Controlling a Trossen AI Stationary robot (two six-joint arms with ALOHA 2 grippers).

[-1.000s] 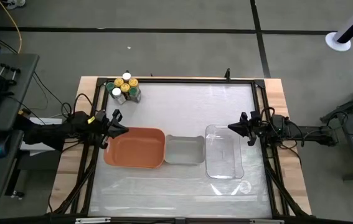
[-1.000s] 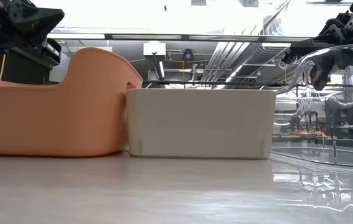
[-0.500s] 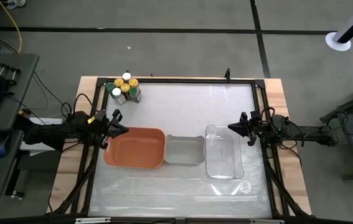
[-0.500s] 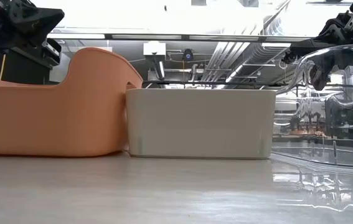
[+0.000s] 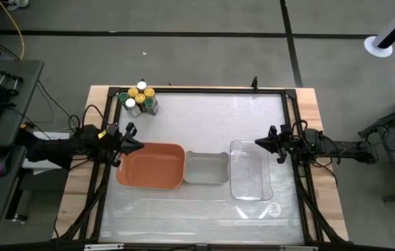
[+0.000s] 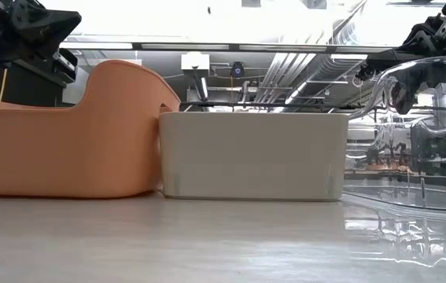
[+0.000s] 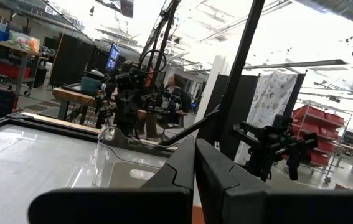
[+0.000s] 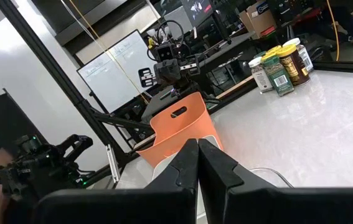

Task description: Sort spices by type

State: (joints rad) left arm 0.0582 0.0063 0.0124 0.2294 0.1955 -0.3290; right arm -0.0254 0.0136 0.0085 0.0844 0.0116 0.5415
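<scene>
The counter [image 5: 204, 118] is seen as a pale, glossy sheet inside a dark frame. Across its near middle three trays are standing in a row: an orange tray [image 5: 151, 165] of matte plastic with rounded corners, a smaller grey tray [image 5: 206, 168] touching it, and a clear tray [image 5: 251, 169] with glassy, curved walls. All three are being left empty.

The spices [image 5: 139, 99] are clustered upright at the far left corner, well apart from the trays: small cylindrical jars with yellow, white and green round lids, and printed labels showing in the right wrist view [image 8: 279, 66].

The left gripper [image 5: 132, 141] is being held just beside the orange tray's left end, its fingers pressed together and holding nothing. The cluster lies beyond it toward the far edge, so the left arm is judged much the nearer. The right gripper [image 5: 261, 142] is hanging over the clear tray's far right edge, fingers likewise closed and empty.
</scene>
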